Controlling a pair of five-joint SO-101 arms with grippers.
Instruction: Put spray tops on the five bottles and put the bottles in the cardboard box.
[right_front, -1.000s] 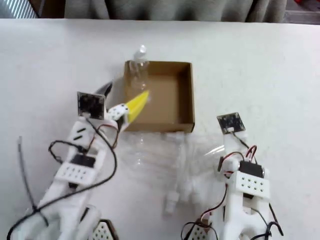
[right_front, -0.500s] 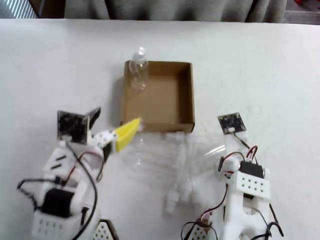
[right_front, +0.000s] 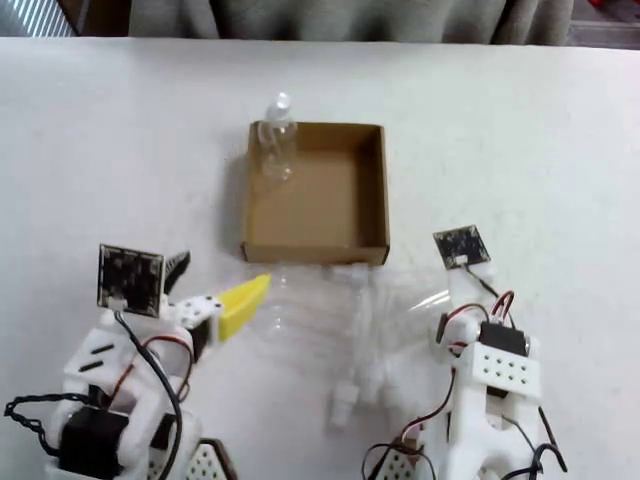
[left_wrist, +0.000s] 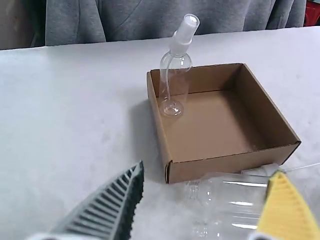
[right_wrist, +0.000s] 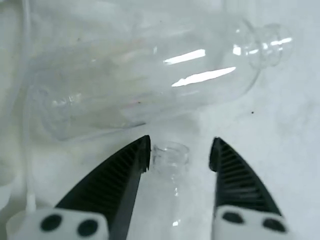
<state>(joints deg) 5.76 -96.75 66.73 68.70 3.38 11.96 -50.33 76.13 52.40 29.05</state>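
Pale table is lying beneath. My left gripper is gaping empty, box ahead; right gripper is straddling a bottle neck, unclosed. I'm planning a square pinch below its rim.

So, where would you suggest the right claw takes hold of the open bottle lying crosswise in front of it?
Probably by the neck, from above, straddling it. The bottle lies on its side. Its round, smooth body looks wider than the right claw opens, while the narrow neck has bare table around it.
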